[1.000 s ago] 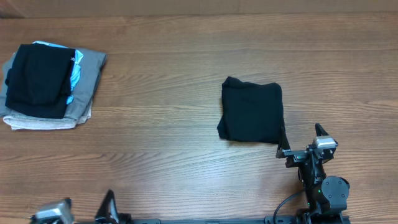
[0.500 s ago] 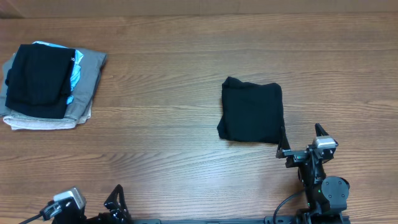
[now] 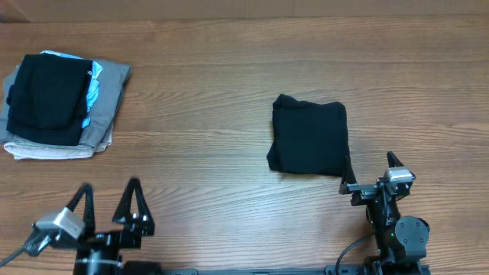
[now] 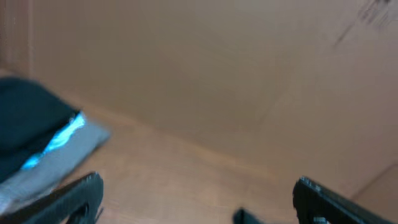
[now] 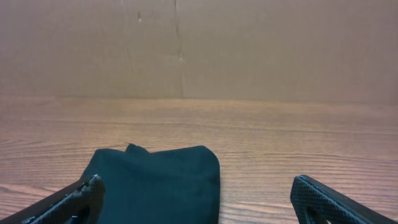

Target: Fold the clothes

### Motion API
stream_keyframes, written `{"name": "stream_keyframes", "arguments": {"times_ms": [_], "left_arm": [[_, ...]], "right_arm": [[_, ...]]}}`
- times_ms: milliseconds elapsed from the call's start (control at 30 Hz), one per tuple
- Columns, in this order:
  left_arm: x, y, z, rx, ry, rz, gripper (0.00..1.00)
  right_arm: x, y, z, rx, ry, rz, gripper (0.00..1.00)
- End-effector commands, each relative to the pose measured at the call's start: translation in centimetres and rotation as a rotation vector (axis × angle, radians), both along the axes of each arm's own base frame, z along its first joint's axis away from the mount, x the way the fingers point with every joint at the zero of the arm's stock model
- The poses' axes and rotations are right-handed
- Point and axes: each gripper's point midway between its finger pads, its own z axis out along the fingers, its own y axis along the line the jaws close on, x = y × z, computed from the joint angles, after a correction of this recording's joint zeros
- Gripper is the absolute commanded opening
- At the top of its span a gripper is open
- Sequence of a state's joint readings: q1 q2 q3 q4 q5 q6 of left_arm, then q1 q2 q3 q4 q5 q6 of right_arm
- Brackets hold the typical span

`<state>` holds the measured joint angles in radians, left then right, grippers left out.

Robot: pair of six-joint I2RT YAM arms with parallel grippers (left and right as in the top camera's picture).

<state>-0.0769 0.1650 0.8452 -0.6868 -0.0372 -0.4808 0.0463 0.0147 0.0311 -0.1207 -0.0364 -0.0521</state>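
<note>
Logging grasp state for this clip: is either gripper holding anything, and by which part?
Nothing is held. The left gripper and right gripper are both open; the black garment lies free on the table.

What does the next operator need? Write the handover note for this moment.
Left gripper: open, empty, over the table's near left, short of the pile.
Right gripper: open, empty, beside the black garment's near right corner.
The pile: folded clothes, far left, with a black piece on top.
Done: the black garment looks folded and lies alone, right of centre.
Left: probably stack it on the pile; no unfolded clothes in view.
</note>
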Motion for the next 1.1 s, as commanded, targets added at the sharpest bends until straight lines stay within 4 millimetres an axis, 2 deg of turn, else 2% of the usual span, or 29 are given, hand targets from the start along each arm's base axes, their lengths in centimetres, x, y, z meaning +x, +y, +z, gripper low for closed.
{"name": "stream_keyframes", "arguments": {"times_ms": [0, 100, 267, 533, 833, 967, 1067], "left_arm": [[2.0, -0.3, -2.1, -0.013, 0.002, -0.007, 1.0], [4.2, -0.5, -3.9, -0.015, -0.02, -0.008, 1.0], [6.1, -0.7, -7.2, -0.016, -0.031, -0.015, 1.0], [6.8, -1.1, -9.7, 0.024, -0.146, -0.031, 1.0], [7.9, -1.2, -13.7, 0.133, -0.079, -0.029, 1.0], [8.0, -1.2, -13.9, 0.133, -0.085, -0.028, 1.0], [7.5, -1.1, -11.6, 0.165, -0.139, -0.022, 1.0]], "right_arm": [[0.0, -0.3, 0.0, 0.008, -0.01, -0.014, 1.0], [0.0, -0.3, 0.0, 0.008, -0.01, -0.014, 1.0], [0.0, -0.3, 0.0, 0.008, -0.01, -0.014, 1.0], [0.0, -0.3, 0.0, 0.008, -0.01, -0.014, 1.0], [0.0, -0.3, 0.0, 0.008, -0.01, -0.014, 1.0], [0.0, -0.3, 0.0, 0.008, -0.01, -0.014, 1.0], [0.0, -0.3, 0.0, 0.008, -0.01, -0.014, 1.0]]}}
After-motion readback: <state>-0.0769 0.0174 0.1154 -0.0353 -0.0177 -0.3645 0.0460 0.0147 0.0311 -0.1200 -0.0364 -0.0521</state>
